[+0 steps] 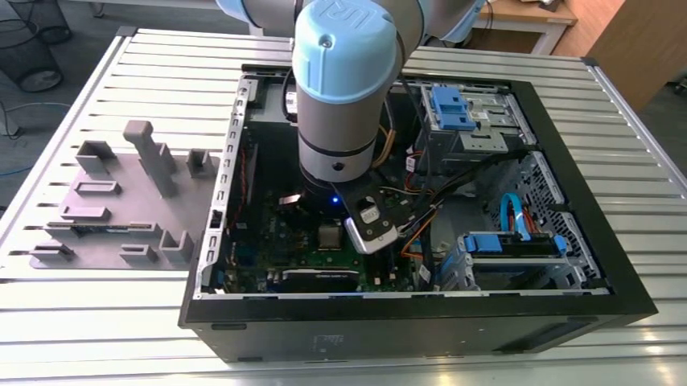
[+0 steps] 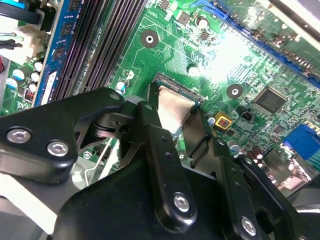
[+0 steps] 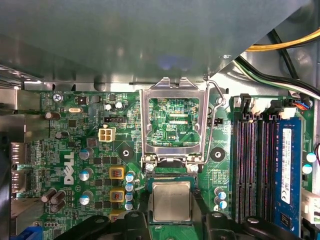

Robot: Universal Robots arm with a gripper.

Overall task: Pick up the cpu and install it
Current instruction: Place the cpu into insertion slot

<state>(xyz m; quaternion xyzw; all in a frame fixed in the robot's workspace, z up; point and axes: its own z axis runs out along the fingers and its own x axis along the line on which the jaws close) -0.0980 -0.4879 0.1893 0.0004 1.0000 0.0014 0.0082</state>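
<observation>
Cpu (image 3: 171, 201) sits level over the socket on the green motherboard (image 3: 95, 150), just beside the raised silver socket frame (image 3: 172, 127), black jaws clamped on its two opposite edges, inside the open computer case (image 1: 429, 315) lying on the slatted table (image 1: 108, 322), arm (image 1: 343, 88) reaching down.

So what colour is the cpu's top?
The cpu is shiny silver-grey on top, with a thin pale rim; clearest in the first wrist view.

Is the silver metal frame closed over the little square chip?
No, the hinged frame lies flipped open beside the cpu, not over it.
</observation>
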